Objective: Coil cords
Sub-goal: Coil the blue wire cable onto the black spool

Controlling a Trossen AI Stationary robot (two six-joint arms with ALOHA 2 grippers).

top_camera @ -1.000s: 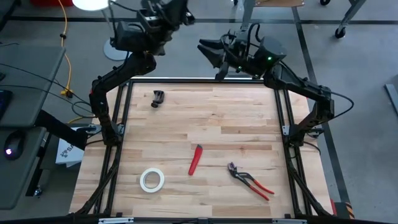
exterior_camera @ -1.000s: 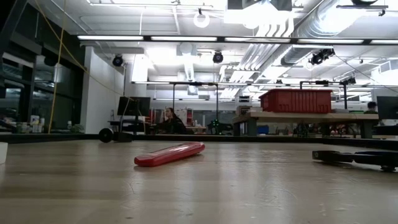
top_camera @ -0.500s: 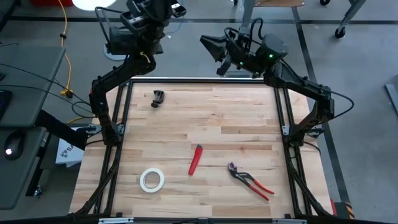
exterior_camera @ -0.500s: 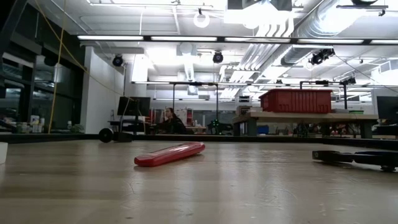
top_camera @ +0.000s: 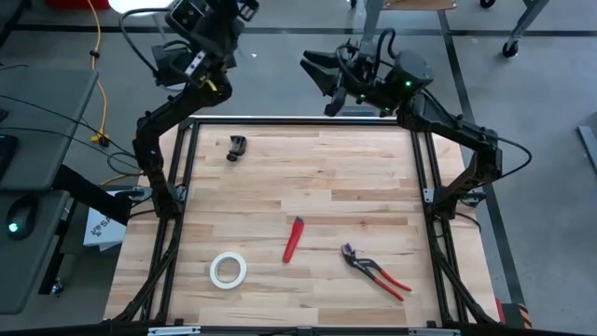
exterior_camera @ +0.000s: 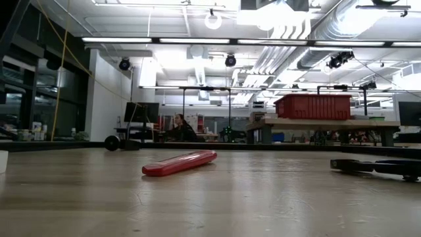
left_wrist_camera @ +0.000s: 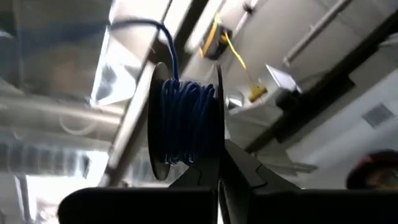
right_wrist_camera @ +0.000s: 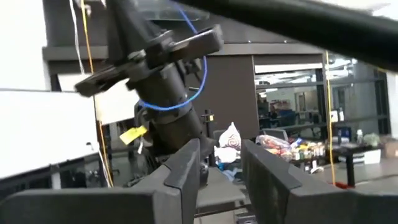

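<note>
On the near part of the wooden worktop (top_camera: 308, 201) lie a white tape roll (top_camera: 228, 270), red-handled pliers (top_camera: 375, 272) and a red tool (top_camera: 293, 239). In the low view the red tool (exterior_camera: 179, 162) lies flat in the middle and a dark thing sits at the right edge. Farther back, near the far left corner of the worktop, sits a small black clamp (top_camera: 237, 147). Both arms are lifted up past the far edge of the worktop. The left hand (top_camera: 216, 17) is high on the left side, and its fingers are pressed together on the edge of a small black spool (left_wrist_camera: 185, 121). Thin blue wire (left_wrist_camera: 183, 123) is wound around the spool, and one loose end curves up and away from it. The right hand (top_camera: 317, 75) is near the left one and points at it. Its two fingers (right_wrist_camera: 186, 163) stand a little apart with nothing between them. In the right wrist view the blue wire (right_wrist_camera: 180, 99) hangs in a loose loop around the left arm. Far behind, a person sits at a desk in the room.
</note>
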